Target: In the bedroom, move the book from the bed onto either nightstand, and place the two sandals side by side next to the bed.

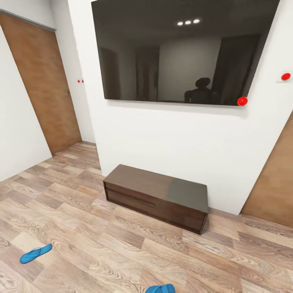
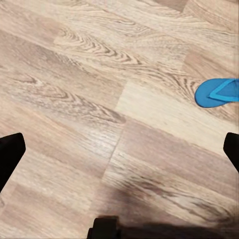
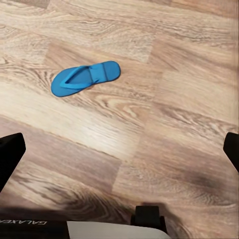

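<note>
Two bright blue flat sandals lie on the brown wood-plank floor (image 1: 122,252), well apart from each other, and neither bed, book nor nightstand can be seen from where the robot stands. Taking the long low dark brown wooden cabinet (image 1: 156,195) as the mark: above it hangs a wide glossy black wall screen (image 1: 179,49); off to its left is a brown wooden door (image 1: 40,81); in front of it and far to its left lies the first blue sandal (image 1: 36,253); in front of it, at the lower edge of the head view, lies the second blue sandal (image 1: 160,289), partly cut off.

The left gripper (image 2: 119,149) and the right gripper (image 3: 119,149) both hang over bare planks with fingers spread wide and nothing between them. A sandal (image 3: 84,78) lies ahead of the right gripper and one (image 2: 217,92) shows ahead of the left.

As I judge it, the step is reaching a sandal. Lower the nearer arm squarely over the thin sole, fingers across its narrow width, and close only once the tips sit beside the edges, since so flat a thing slips easily
</note>
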`<state>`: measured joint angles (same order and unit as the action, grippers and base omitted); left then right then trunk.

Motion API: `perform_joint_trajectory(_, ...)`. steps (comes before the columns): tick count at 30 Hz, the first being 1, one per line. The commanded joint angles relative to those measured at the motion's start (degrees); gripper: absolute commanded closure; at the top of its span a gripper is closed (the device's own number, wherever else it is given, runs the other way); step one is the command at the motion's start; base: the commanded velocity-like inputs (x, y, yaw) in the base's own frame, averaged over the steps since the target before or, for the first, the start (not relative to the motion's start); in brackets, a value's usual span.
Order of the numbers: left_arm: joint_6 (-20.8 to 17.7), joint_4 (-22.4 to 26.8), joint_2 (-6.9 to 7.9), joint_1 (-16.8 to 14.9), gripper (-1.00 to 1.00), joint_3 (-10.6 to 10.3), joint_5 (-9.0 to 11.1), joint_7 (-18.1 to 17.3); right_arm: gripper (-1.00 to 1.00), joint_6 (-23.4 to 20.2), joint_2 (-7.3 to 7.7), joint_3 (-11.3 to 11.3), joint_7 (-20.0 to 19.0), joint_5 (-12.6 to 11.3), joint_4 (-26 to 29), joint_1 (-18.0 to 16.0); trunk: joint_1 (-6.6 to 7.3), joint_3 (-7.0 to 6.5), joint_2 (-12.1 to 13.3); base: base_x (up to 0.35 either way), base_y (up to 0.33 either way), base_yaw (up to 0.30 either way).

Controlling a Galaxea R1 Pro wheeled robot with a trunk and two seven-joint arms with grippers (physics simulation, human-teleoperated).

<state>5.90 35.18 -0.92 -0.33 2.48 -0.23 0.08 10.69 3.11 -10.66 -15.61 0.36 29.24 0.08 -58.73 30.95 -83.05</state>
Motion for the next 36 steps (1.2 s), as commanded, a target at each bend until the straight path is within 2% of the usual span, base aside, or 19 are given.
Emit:
perform_joint_trajectory(1, 0.2, 0.0, -0.04, 0.0, -1.00, 0.2, 0.0, 0.0, -1.00, 0.1, -0.04, -0.3, -0.5, 0.1, 0.1, 0.0, 0.00, 0.04, 0.0, 0.000, 0.000, -0.233)
perform_joint_trajectory(13, 0.2, 0.0, -0.04, 0.0, -1.00, 0.2, 0.0, 0.0, -1.00, 0.1, -0.04, -0.3, -0.5, 0.1, 0.1, 0.0, 0.00, 0.04, 0.0, 0.139, 0.111, -0.233)
perform_joint_trajectory(36, 0.2, 0.0, -0.04, 0.0, -1.00, 0.2, 0.0, 0.0, -1.00, 0.1, -0.04, -0.3, -0.5, 0.0, 0.1, 0.0, 0.00, 0.04, 0.0, 0.007, 0.006, -0.233)
